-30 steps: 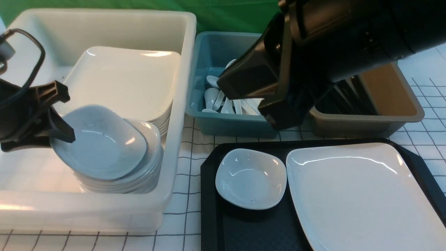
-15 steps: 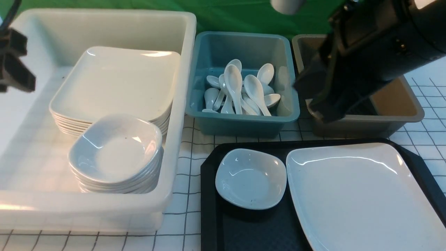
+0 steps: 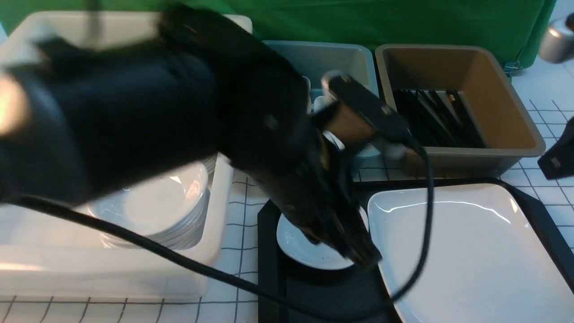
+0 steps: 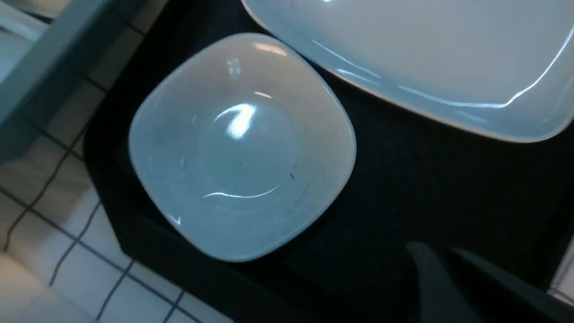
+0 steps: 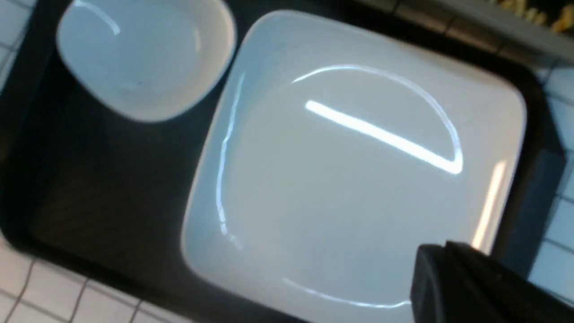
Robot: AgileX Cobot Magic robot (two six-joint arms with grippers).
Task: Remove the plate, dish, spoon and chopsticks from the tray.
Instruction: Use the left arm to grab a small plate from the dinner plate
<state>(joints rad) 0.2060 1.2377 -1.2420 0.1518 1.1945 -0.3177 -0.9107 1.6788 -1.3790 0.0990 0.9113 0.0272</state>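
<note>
Bulky glossy black left arm (image 3: 134, 112), looping black cable (image 3: 423, 188), tan wrist panel (image 3: 343, 125).

my left arm (image 3: 134, 112), blurred, stretches over the white tub (image 3: 112, 273) | my left gripper (image 3: 358, 253) high over the small dish (image 3: 298, 242) on the tray (image 3: 269, 242) | plate (image 3: 471, 251) just beside it | chopsticks (image 3: 435, 119) in the brown bin (image 3: 502, 112) | my right gripper (image 3: 558, 159) at far right

On tray (image 4: 403, 179) — one plate (image 3: 471, 251), one dish (image 4: 242, 148)

Left gripper (image 3: 363, 258) is blocking the dish's (image 3: 298, 246) right edge; plate (image 3: 471, 251) is crowding just beside; tray (image 3: 323, 283) floor in front is lying bare.
</note>
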